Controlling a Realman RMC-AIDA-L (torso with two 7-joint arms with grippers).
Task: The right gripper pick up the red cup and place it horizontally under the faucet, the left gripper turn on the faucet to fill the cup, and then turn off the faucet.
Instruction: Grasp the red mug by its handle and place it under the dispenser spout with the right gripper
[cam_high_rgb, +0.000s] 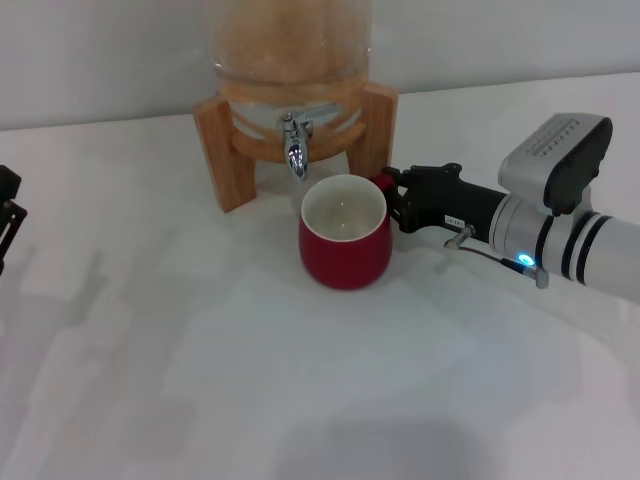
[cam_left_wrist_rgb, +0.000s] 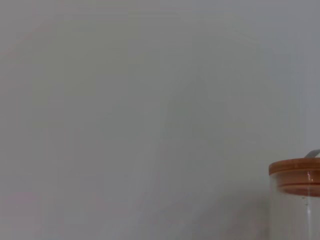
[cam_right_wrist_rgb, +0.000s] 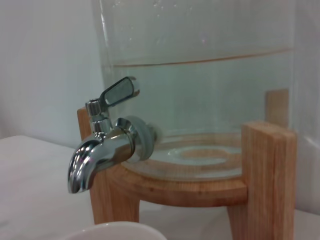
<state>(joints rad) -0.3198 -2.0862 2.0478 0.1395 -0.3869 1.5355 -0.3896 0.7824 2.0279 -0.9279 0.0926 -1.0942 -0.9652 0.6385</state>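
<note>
Red cup (cam_high_rgb: 345, 235) upright on the table (cam_high_rgb: 200, 350), just right of the faucet's spout. Right gripper (cam_high_rgb: 392, 195) at the handle on the cup's right, fingers probably clamped on it. Left gripper (cam_high_rgb: 8, 215) far left, fingers can't tell.

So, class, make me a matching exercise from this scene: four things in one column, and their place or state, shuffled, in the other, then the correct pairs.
Things:
1. red cup
2. faucet
3. right gripper
4. left gripper

Places or states:
A. at the table's far left edge, away from the work
B. upright on the table just right of the spout
C. at the cup's handle side
D. on the glass dispenser, above the cup's rim

Pairs: 1-B, 2-D, 3-C, 4-A
</note>
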